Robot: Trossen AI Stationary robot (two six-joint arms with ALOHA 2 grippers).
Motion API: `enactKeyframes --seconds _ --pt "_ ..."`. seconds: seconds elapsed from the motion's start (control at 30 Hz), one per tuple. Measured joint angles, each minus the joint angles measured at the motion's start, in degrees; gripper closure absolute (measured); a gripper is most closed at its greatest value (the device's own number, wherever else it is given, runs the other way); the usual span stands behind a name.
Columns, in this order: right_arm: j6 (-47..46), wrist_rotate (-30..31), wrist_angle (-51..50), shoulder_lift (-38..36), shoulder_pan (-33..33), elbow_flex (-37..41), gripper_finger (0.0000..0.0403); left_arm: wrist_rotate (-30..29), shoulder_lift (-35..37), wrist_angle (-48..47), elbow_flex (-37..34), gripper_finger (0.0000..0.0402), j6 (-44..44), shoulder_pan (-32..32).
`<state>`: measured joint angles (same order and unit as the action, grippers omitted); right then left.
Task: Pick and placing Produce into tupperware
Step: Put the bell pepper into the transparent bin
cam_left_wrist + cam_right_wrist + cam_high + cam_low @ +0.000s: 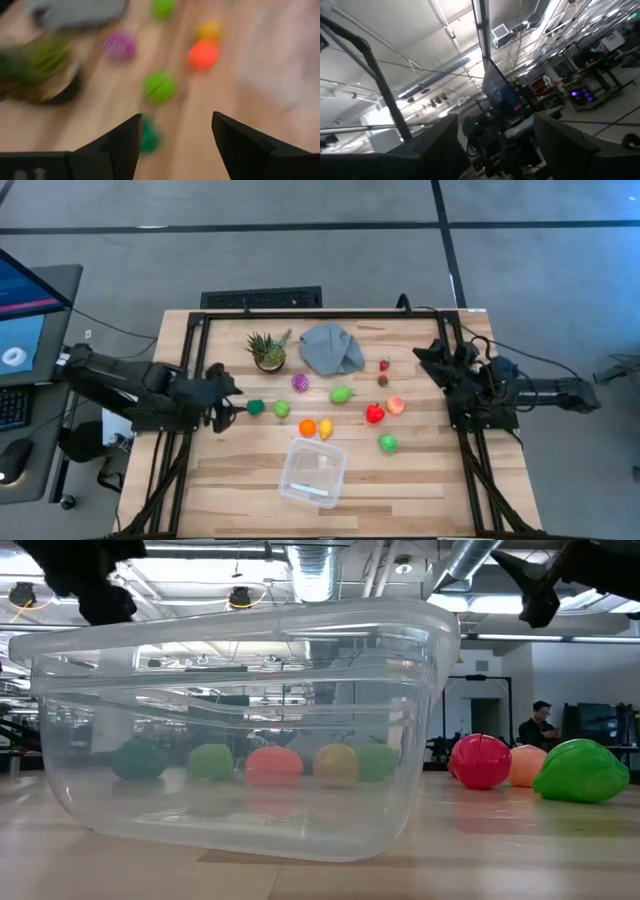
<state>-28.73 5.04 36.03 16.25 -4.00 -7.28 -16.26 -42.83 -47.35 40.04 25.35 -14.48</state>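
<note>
Sitting empty at lower centre of worktop [420, 480]: clear tupperware [313, 472]. Produce scattered above it mid-frame: orange piece [307, 427], yellow piece [325, 428], dark green piece [256, 407]. Left gripper [228, 408] at left edge, fingers [120, 145] apart, nothing between. Right gripper [425, 355] parked right edge, fingers [445, 145] parted, empty.

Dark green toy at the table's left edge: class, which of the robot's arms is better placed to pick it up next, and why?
The left. Its gripper sits just beside the dark green toy, fingers apart in the wrist view, the toy just ahead. The right gripper is parked at the far right edge, pointing away from the produce.
</note>
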Motion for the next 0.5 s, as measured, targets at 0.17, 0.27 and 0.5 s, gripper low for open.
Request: enactKeyframes --seconds 0.17,0.27,0.5 --pt "4.38 0.00 -0.10 4.48 -1.30 -2.60 0.0121 -1.54 -7.66 -7.95 2.18 0.0172 -2.91 0.00" --pt "7.00 -0.21 -0.06 6.58 -1.45 -4.18 0.0121 -1.50 -10.74 -9.70 2.18 0.0172 -2.53 0.00" --pt "6.43 -0.28 8.47 8.53 -2.41 -9.02 0.0121 1.95 -12.93 -10.01 2.18 0.0172 -0.33 1.43"
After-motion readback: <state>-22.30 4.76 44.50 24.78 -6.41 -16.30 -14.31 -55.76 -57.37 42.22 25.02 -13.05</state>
